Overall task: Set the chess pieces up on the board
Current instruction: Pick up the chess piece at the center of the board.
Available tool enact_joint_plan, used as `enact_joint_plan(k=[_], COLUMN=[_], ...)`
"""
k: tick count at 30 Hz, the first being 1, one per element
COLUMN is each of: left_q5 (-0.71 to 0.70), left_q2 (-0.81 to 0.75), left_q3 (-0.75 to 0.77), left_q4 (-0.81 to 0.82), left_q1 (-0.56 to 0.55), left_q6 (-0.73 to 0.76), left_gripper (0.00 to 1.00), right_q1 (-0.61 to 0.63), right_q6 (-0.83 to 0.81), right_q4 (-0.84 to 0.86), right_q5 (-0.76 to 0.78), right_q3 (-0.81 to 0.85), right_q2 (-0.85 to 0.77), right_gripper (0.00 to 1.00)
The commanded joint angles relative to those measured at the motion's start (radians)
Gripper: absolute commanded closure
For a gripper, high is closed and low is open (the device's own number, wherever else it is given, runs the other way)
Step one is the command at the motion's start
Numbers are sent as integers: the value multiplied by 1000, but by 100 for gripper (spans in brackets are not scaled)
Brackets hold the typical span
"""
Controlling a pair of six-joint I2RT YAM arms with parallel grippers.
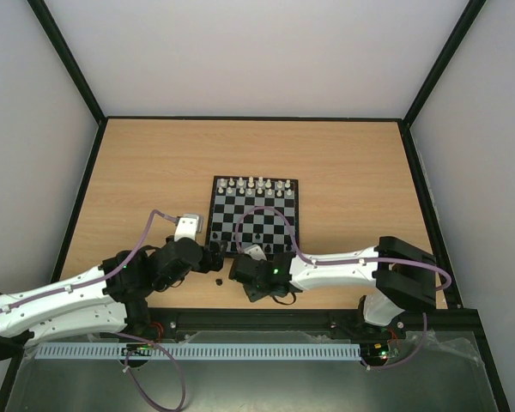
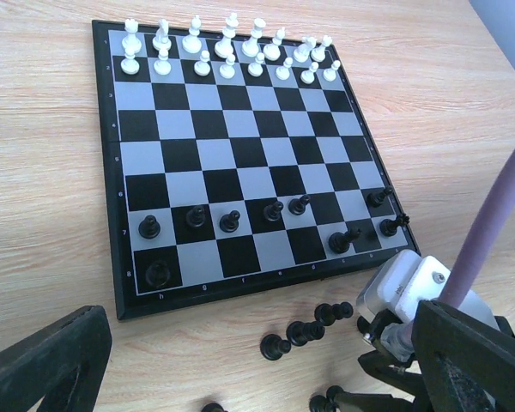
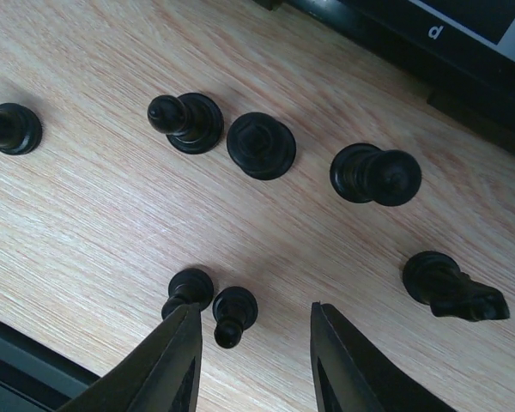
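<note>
Seven black chess pieces [image 3: 262, 146] are left loose on the wooden surface [image 3: 86, 223] just off the near edge of the board [image 2: 124, 305], where nine are already set down. The right hand [image 3: 253, 360] is held spread low over an upright pawn [image 3: 232, 316], likely so it can be pinched next. The left hand [image 2: 249, 386] is held spread, empty, aside

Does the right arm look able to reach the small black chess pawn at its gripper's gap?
Probably yes: the right gripper is open and the small black chess pawn sits at its gap. A second black piece beside it could interfere.
</note>
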Motion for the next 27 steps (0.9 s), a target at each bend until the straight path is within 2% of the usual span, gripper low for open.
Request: enact_joint_plan(k=[1, 11, 16, 27], left_q5=[-12, -12, -13, -13], left_q2=[-10, -9, -9, -5], left_q3=[-14, -14, -16, -13], left_q4=[-18, -17, -16, -15], left_q1=[4, 4, 5, 5], left_q6=[-2, 1, 0, 1], left_gripper=[1, 1, 1, 1], right_q1=[6, 6, 6, 5], right_q6=[14, 9, 5, -4], right_q4=[-45, -37, -33, -64], right_q5=[30, 20, 21, 56], right_q3=[26, 31, 32, 40], right_q2=[21, 54, 68, 42], right_gripper=[66, 74, 75, 95])
